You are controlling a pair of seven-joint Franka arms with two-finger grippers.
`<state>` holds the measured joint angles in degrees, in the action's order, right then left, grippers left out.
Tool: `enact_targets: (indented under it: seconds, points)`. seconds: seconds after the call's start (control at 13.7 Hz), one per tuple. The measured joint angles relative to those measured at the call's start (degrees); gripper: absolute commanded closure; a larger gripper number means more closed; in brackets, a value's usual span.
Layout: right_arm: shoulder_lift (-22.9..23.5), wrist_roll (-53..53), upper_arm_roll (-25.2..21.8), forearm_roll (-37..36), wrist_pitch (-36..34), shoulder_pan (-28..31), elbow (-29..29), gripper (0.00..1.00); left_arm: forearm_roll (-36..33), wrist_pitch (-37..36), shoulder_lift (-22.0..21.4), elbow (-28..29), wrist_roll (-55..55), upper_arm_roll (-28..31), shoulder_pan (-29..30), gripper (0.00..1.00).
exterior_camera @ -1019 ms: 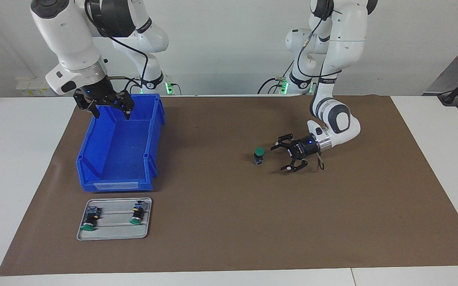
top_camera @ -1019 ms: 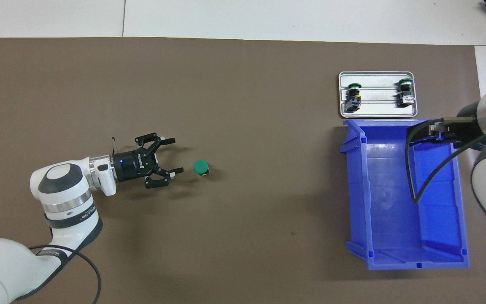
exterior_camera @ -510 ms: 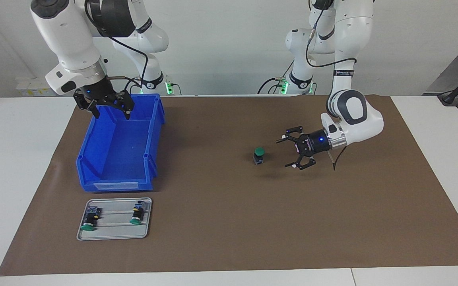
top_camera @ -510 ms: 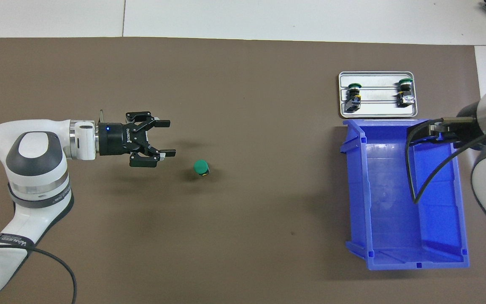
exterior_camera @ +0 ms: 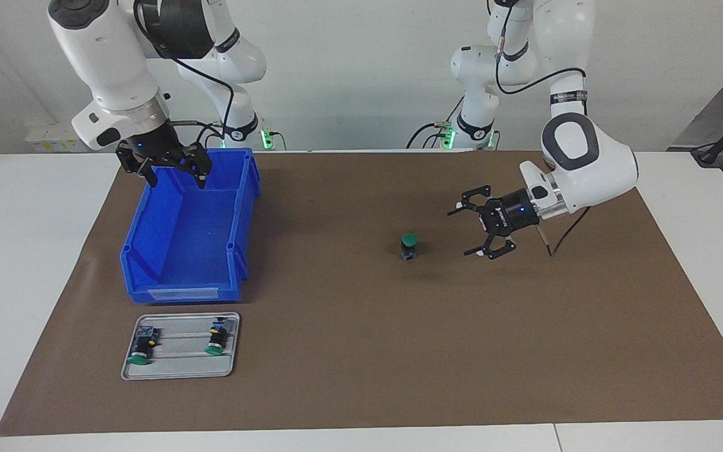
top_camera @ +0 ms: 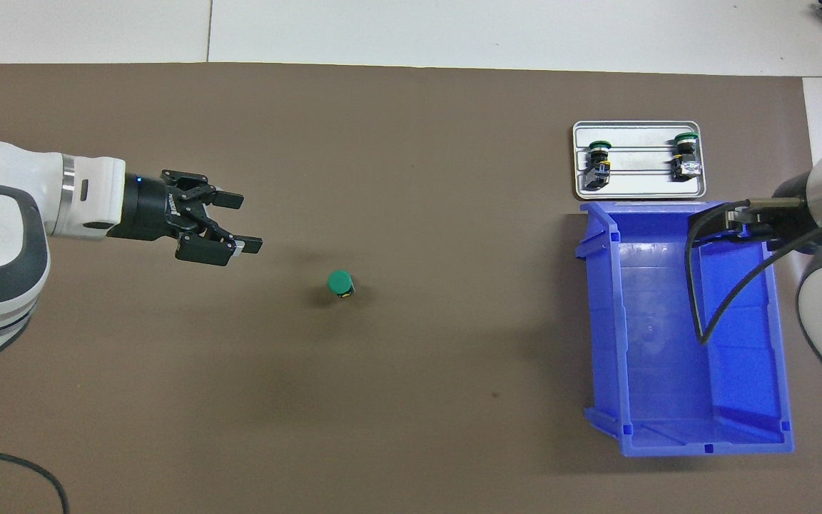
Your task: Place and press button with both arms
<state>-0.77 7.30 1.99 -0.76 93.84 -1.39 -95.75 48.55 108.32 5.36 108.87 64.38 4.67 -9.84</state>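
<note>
Both arms' fingers spread; one button upright, two trayed.

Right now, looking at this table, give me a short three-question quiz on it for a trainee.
1. True or false: the button on the mat stands upright, green cap up, held by neither gripper.
2. How many buttons lie on the metal tray? A) one B) two C) three
3. Fill in: the right gripper hangs open over the blue ____.

Key:
1. True; the left gripper is open and apart from it.
2. B
3. bin
</note>
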Motion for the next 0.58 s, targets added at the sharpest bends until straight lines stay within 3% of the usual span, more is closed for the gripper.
enact_targets:
  seconds: [0.29,0.58]
  points:
    - [0.0,0.0,0.0,0.0,0.0,0.0,0.0,0.0,-16.64,-6.73,-3.72,-5.59,-18.71,0.56,2.98,0.01]
    - [0.0,0.0,0.0,0.0,0.0,0.0,0.0,0.0,-31.9,-7.99,-6.64,-8.93,-40.85,-0.16,2.69,0.0]
